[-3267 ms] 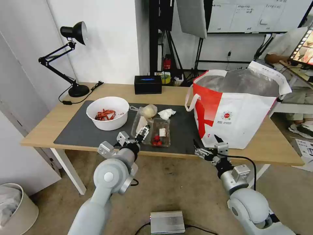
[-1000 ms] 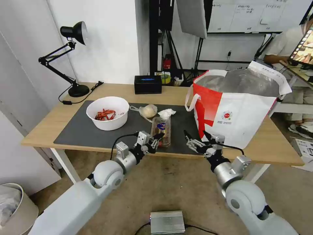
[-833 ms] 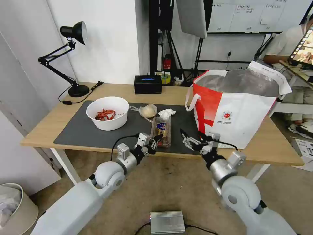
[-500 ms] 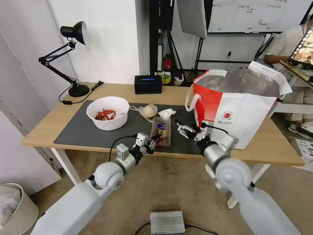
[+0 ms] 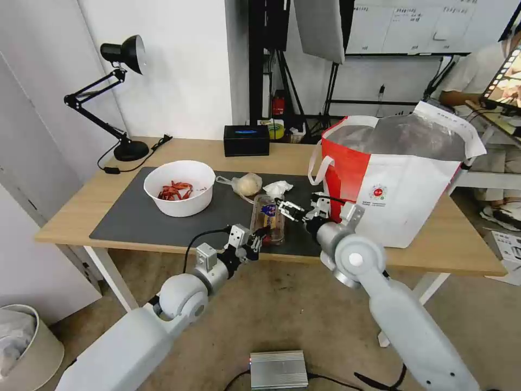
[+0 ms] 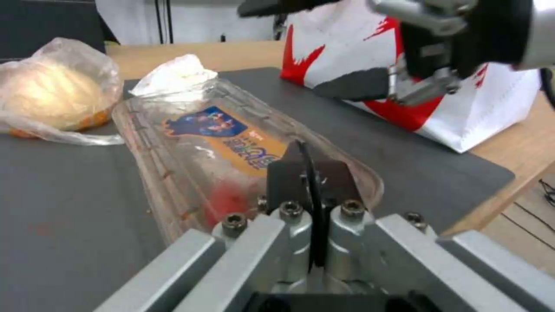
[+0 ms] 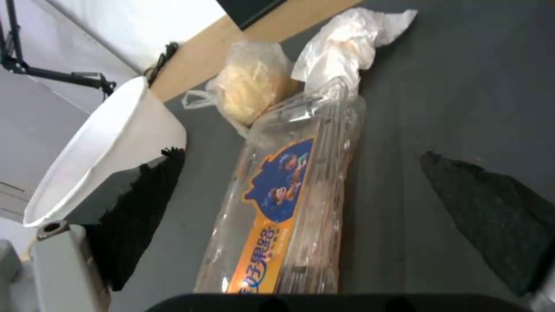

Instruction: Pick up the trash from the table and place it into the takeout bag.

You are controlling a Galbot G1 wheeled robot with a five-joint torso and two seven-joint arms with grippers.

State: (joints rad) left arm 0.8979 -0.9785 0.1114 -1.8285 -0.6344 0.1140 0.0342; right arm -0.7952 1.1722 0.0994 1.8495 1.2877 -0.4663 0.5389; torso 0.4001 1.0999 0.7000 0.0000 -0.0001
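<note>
The clamshell tray, which lay open and flat, is now folded closed with its blue and orange label up, its near end beside the tips of the left pincer. That pincer has drawn back to the counter's front edge, prongs pressed together. The right pincer has swung in from beside the takeout bag and now hovers, prongs spread, above the tray's far end.

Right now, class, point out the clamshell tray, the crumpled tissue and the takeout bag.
clamshell tray (image 7: 277, 203): right wrist view, on its blue-and-orange label.
crumpled tissue (image 5: 278, 188): head view, on its middle.
takeout bag (image 5: 401, 201): head view, on its white front panel.
</note>
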